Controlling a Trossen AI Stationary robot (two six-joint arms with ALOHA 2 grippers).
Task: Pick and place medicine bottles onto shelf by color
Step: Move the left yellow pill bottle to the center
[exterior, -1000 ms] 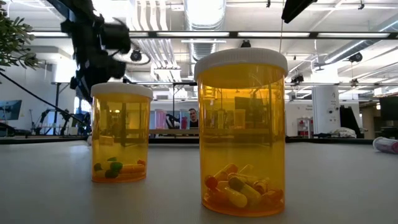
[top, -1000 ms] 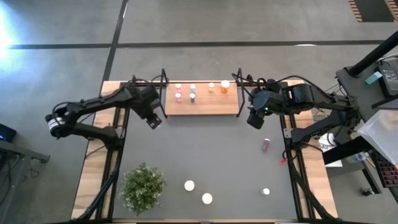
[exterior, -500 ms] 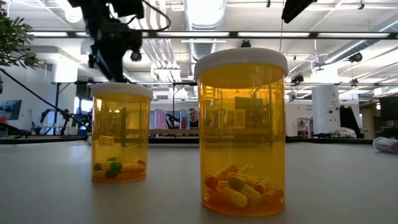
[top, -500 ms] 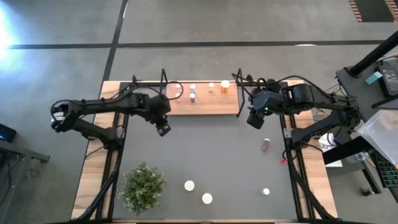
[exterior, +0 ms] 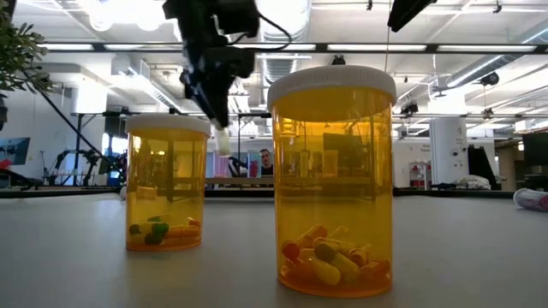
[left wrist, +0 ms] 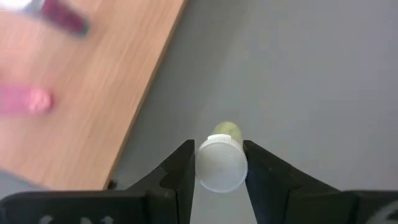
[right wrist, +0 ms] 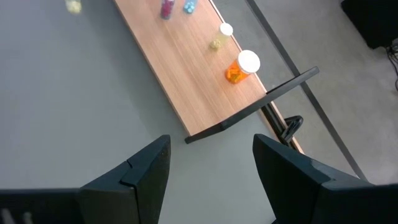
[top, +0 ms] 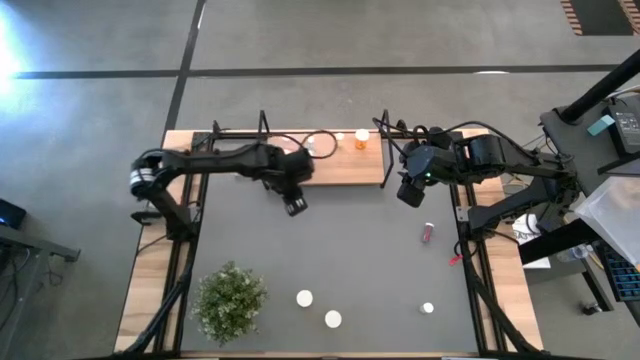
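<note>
On your left, the left claw (top: pixel 295 205) hangs above the counter (top: pixel 340 250), just off the near edge of the shelf (top: pixel 345 167), and it is pinching a small bottle (left wrist: pixel 219 163): the left wrist view shows its two fingers (left wrist: pixel 180 168) pressed against the sides of the white cap, with a yellowish body showing beyond it. In the low view that same bottle (exterior: pixel 223 142) hangs from the claw's tip, clear of the counter. Moving right, the shelf carries an orange bottle (top: pixel 361 138) and a smaller pale one (top: pixel 339 137) near its right end; the bottles at its other end are partly hidden by the left arm. Further right, the right claw (top: pixel 408 193) waits just off the shelf's right end with its fingers (right wrist: pixel 140 171) spread and nothing between them. Beyond it, a pink bottle (top: pixel 428 232) lies on its side on the counter, well apart from both claws, and three white-capped bottles (top: pixel 304 298) stand along the near edge.
</note>
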